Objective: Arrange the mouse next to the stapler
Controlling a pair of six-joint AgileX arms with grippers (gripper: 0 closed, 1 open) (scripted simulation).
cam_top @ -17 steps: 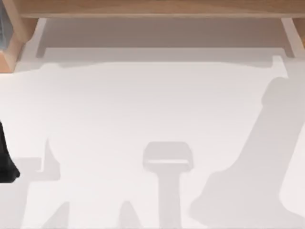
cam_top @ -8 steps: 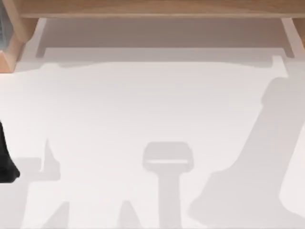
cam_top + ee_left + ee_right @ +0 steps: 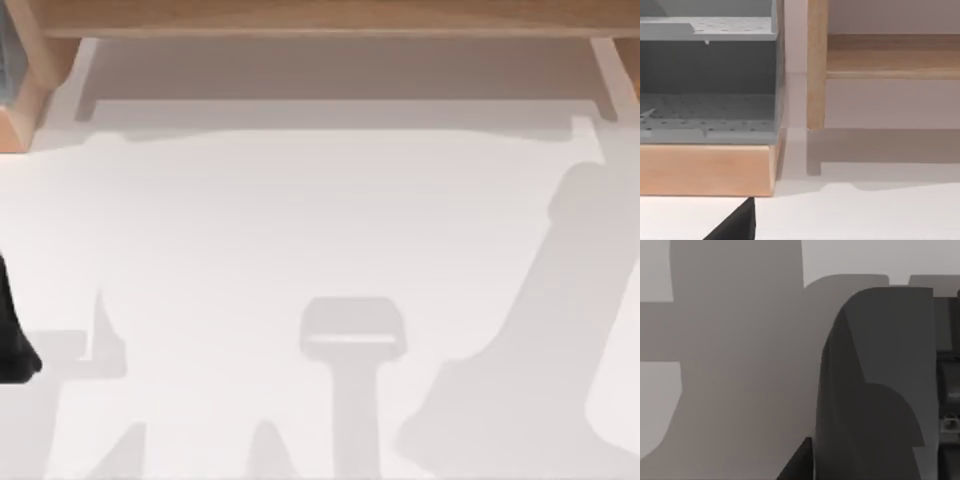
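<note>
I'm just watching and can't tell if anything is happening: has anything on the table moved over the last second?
Nothing visibly changed. The white table, the shadows on it, the wooden shelf at the back and the dark shape at the table's left edge look the same as before.

Left arm [image 3: 12,335] parked at the table's far left edge, just a dark sliver. Right gripper [image 3: 875,390] looms as a dark grey body, angled down.

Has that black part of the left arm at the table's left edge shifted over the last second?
No. The left arm sits at the same spot beside the wooden frame as in both earlier top views.
</note>
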